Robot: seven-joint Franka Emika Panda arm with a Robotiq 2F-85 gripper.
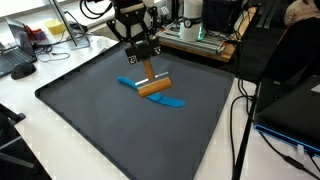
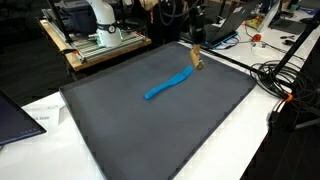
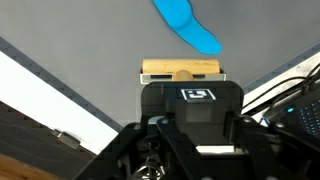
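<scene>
The gripper has its jaws clamped on the handle of a wooden tool, whose broad head hangs straight below the jaws, well above the dark mat. Just beyond that head, ahead of the jaws in the wrist view, lies a blue strip on the mat, with a narrow band of mat showing between the two.

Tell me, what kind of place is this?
Probably a robotics lab or workshop: loose cables trail beside the dark mat, machinery sits on a cart behind it, and mechanical jaws hold a wooden tool.
</scene>
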